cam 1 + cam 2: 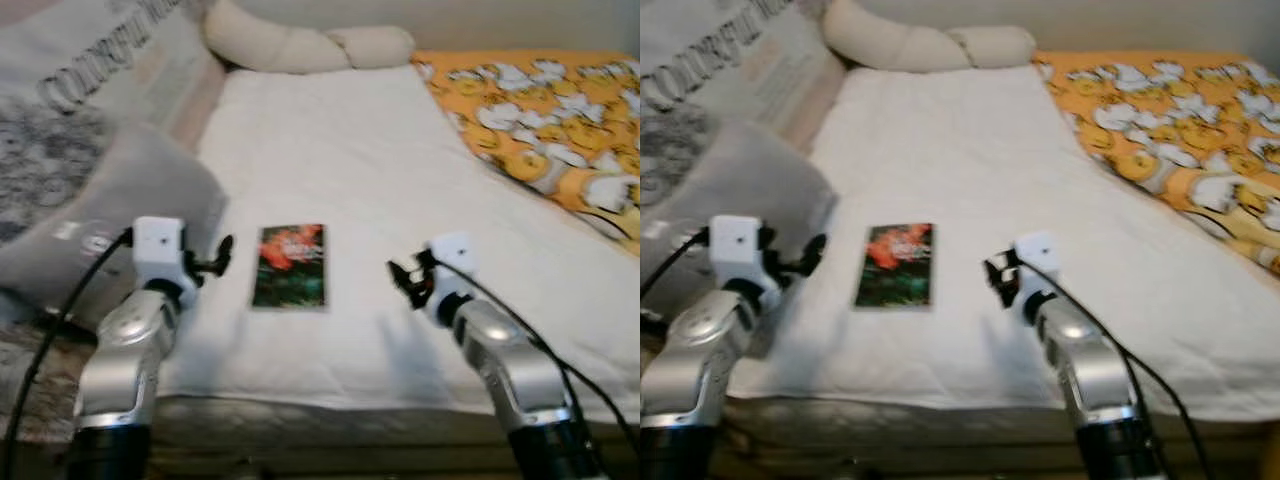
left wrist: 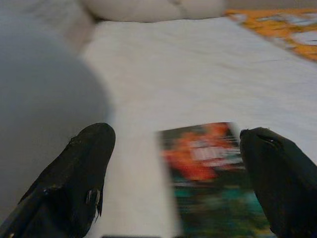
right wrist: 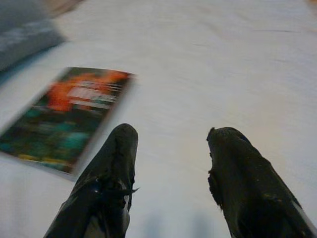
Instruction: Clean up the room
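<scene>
A book (image 1: 290, 265) with a dark green cover and a red-orange picture lies flat on the white bed sheet (image 1: 330, 150). My left gripper (image 1: 222, 255) hovers just left of the book, open, with nothing between its fingers (image 2: 81, 168). My right gripper (image 1: 403, 277) hangs to the right of the book, a short gap away, also open and empty. In the right wrist view the book (image 3: 64, 119) lies off to one side of the black fingers (image 3: 111, 173).
A grey cushion (image 1: 100, 220) lies at the bed's left edge beside my left arm. A printed pillow (image 1: 70, 80) and a cream bolster (image 1: 300, 45) sit at the head. An orange patterned blanket (image 1: 550, 120) covers the right side.
</scene>
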Controlling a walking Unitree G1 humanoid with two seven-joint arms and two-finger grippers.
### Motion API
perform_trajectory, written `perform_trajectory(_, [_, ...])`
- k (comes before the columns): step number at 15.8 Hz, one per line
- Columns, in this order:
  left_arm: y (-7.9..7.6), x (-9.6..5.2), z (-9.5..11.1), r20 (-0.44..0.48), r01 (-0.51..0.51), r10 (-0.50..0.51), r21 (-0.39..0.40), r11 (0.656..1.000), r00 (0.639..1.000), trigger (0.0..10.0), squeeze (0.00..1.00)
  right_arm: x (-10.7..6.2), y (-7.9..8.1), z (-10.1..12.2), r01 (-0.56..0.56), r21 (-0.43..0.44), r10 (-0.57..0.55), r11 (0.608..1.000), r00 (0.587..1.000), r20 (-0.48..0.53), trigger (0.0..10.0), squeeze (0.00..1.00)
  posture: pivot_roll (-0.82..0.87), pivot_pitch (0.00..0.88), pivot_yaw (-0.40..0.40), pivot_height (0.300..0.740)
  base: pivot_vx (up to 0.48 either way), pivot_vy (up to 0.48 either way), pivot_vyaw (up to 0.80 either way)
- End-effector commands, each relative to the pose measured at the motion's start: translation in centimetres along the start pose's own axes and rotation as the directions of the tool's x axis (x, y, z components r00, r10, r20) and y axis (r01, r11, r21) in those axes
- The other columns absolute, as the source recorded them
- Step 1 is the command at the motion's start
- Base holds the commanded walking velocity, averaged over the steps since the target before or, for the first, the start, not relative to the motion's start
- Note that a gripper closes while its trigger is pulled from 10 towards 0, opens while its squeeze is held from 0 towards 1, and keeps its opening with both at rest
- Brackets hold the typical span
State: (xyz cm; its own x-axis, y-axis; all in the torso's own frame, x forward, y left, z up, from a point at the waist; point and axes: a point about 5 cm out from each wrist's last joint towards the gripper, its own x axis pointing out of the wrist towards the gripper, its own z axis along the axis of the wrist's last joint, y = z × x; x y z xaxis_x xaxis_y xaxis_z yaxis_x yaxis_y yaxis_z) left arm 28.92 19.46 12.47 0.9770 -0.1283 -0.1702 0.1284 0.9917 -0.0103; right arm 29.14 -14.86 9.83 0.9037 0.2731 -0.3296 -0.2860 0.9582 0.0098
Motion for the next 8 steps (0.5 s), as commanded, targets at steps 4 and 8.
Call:
perform_trajectory(4, [-0.15,0.04,0.47,-0.001,-0.007,0.007,0.003,1.000,1.000,10.0,1.00,0.59,-0.11,0.93,0.067,0.082,-0.076,0.994,0.991,0.113,10.0,1.00,-0.07,0.000,0.057,0.740,0.000,-0.462,0.00])
perform_trajectory(8, [0.62,-0.53,-0.19,0.026,-0.070,0.069,0.047,0.996,0.997,10.0,1.00,0.26,0.28,0.40,0.051,0.112,-0.067,0.992,0.987,0.144,10.0,1.00,-0.06,0.000,0.045,0.740,0.000,-0.358,0.00])
